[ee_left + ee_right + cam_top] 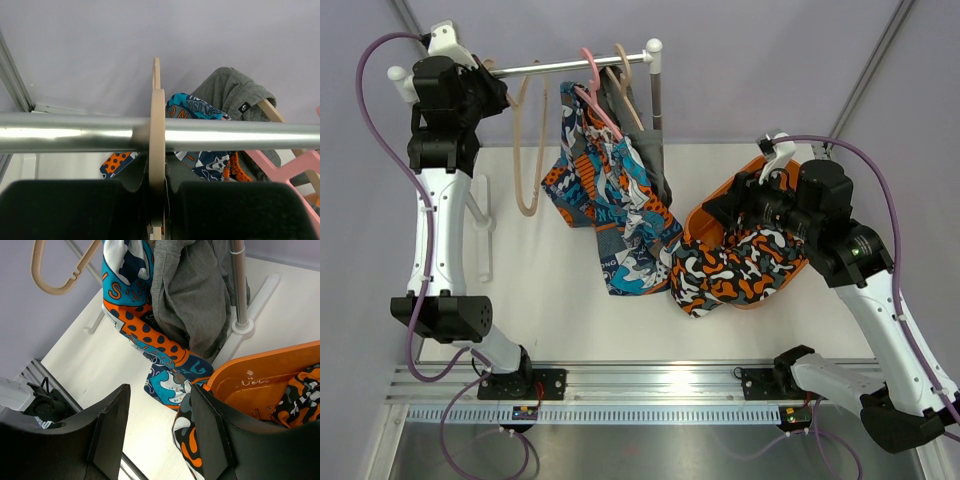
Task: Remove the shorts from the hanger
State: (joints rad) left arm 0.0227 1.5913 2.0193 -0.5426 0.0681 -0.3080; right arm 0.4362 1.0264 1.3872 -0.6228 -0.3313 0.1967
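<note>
Shorts (pixel 620 215), floppy and light, are probably best pinched up by the pink hanger (pixel 600 112), 10 o'clock from the spread-open right gripper (pixel 160 400); beige hanger (pixel 157 115) is clamped by the left gripper (pixel 157 200).

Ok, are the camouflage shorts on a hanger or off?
Off. The camouflage shorts lie in the orange bin, spilling over its rim, clear of the rail.

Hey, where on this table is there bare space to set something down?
The near strip of table, between the front rail and patterned shorts, is bare; so is the patch left of them, beneath the tan hanger. Crowded right: orange bin, camouflage shorts.
</note>
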